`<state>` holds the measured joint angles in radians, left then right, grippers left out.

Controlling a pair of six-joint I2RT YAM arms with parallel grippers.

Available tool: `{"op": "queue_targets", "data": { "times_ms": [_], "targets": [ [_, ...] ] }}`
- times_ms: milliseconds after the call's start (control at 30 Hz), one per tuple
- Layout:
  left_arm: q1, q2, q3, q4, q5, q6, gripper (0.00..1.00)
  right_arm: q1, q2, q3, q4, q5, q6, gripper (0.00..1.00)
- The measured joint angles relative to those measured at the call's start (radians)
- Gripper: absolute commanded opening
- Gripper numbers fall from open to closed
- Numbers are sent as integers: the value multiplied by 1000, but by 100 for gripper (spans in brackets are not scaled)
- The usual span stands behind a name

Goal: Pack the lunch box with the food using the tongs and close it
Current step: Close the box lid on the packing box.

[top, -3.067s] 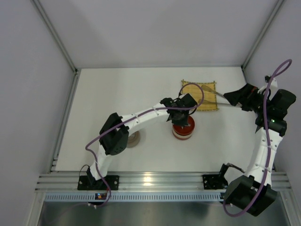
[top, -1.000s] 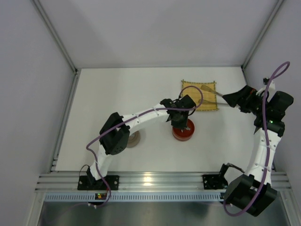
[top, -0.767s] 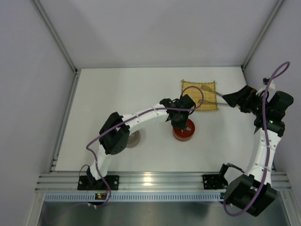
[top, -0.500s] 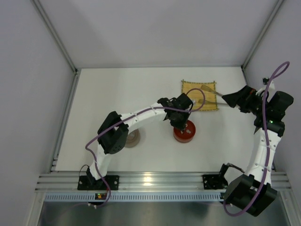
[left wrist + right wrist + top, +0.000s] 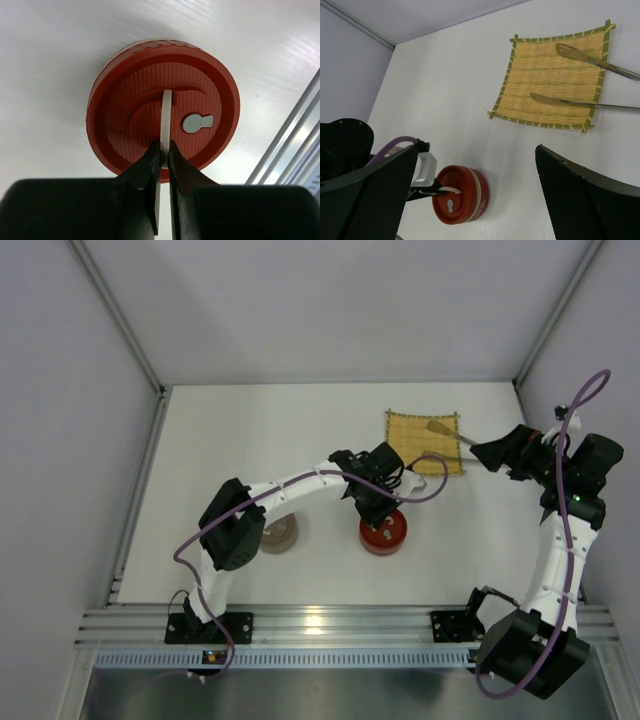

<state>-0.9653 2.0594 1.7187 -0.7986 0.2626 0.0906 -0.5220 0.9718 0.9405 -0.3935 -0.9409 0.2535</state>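
Note:
The lunch box (image 5: 383,533) is a round red tub with its red lid (image 5: 162,100) on, standing on the white table (image 5: 250,440). It also shows in the right wrist view as the lunch box (image 5: 462,195). My left gripper (image 5: 164,146) is shut on the lid's thin white handle (image 5: 166,112); from above, the left gripper (image 5: 378,508) sits over the box. The silver tongs (image 5: 587,59) lie with their tips on the yellow mat (image 5: 547,90). My right gripper (image 5: 497,452) hovers open at the handle end of the tongs (image 5: 445,430). No food is in view.
The yellow woven mat (image 5: 418,432) lies at the back right of the table. A round beige disc (image 5: 281,533) lies partly under the left arm. Grey walls enclose the table, and an aluminium rail (image 5: 330,625) runs along the near edge.
My left gripper, still shut on the lid's handle, has shifted toward the near left, and the red lunch box has moved with it. More of the mat is uncovered. The right arm has barely moved.

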Motion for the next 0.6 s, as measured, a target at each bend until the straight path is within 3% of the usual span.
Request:
{"op": "queue_targets", "data": {
  "times_ms": [400,600],
  "targets": [
    [-11,-156,-220,2,-44,471,0,0,19,0,-20,-20,-48,99],
    [-14,-212,-294,5,-131,603,0,0,24,0,-40,-56,-104,99]
  ]
}}
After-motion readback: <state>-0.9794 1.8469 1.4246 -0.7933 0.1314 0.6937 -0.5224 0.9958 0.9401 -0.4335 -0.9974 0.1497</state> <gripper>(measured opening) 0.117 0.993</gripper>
